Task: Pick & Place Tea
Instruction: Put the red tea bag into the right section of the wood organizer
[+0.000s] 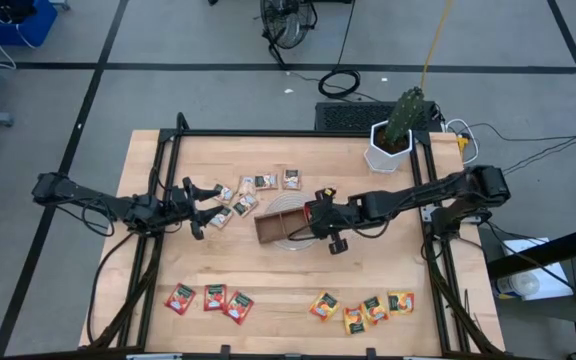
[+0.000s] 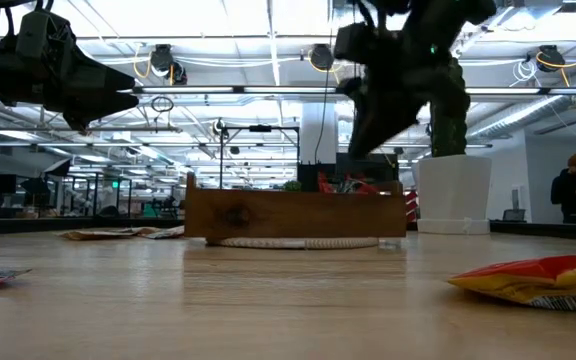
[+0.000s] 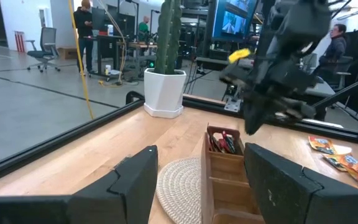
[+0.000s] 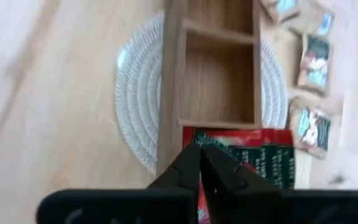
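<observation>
At left we see the left gripper spread wide and empty above the table, just beside the beige sachets, with red sachets near the front edge. At centre the wooden tray sits on a woven mat; the right gripper, fingers pressed together, hangs over the end compartment holding red tea. We judge that a descent could drag sachets out or nudge the tray; the orange-yellow sachets lie far right.
</observation>
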You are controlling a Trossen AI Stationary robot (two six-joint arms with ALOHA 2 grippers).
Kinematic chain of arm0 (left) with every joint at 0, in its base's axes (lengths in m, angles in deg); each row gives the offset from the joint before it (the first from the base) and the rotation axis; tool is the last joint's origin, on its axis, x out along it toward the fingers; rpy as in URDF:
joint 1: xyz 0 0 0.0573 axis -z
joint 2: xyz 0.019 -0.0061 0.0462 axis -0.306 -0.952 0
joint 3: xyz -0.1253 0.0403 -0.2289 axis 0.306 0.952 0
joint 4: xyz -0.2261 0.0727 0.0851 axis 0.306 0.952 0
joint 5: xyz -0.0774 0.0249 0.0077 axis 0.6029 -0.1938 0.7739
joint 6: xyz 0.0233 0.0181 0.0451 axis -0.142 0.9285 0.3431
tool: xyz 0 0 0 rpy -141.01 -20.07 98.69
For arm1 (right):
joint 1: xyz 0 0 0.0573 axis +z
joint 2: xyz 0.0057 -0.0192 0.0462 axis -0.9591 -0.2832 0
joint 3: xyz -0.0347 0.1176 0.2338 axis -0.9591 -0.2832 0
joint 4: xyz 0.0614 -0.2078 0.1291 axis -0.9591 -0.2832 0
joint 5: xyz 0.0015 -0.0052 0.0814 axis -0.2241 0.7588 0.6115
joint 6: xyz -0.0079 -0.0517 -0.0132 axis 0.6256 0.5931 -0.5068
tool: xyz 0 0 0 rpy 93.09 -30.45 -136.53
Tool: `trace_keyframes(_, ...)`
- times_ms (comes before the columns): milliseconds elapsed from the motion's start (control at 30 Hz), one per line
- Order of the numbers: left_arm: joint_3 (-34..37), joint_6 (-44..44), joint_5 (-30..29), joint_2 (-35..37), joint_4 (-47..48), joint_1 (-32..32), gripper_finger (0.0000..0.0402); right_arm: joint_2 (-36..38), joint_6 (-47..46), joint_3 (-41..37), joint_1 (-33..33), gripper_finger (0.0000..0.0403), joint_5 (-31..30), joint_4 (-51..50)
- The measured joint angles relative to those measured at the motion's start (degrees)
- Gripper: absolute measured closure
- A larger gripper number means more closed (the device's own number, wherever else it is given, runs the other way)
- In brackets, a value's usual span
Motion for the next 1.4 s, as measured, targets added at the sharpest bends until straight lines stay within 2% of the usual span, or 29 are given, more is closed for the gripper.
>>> trace_keyframes(67, 0.0, 0.0, 0.0, 0.0, 0.0, 0.0, 0.0162, 0.4, 1.0, 1.6, -0.1, 0.0377, 0.1, -0.5)
trace_keyframes(167, 0.0, 0.0, 0.0, 0.0, 0.0, 0.0, 0.0162, 0.1, 4.9, 4.4, -0.2, 0.0326, -0.2, -2.8)
trace_keyframes(333, 0.0, 0.0, 0.0, 0.0, 0.0, 0.0, 0.0163, -5.2, 7.8, 11.5, -0.7, 0.0233, 0.1, -10.3)
trace_keyframes(467, 0.0, 0.0, 0.0, 0.0, 0.0, 0.0, 0.0163, -10.7, 10.1, 17.7, -1.0, 0.0207, 0.0, -18.3)
trace_keyframes(567, 0.0, 0.0, 0.0, 0.0, 0.0, 0.0, 0.0163, -15.0, 10.8, 22.6, -1.6, 0.0212, 0.2, -24.5)
trace_keyframes(767, 0.0, 0.0, 0.0, 0.0, 0.0, 0.0, 0.0162, -21.8, 11.0, 30.0, -3.9, 0.0248, 2.9, -32.5)
trace_keyframes(1400, 0.0, 0.0, 0.0, 0.0, 0.0, 0.0, 0.0162, -22.6, 12.7, 30.3, -7.0, 0.0352, 3.7, -35.6)
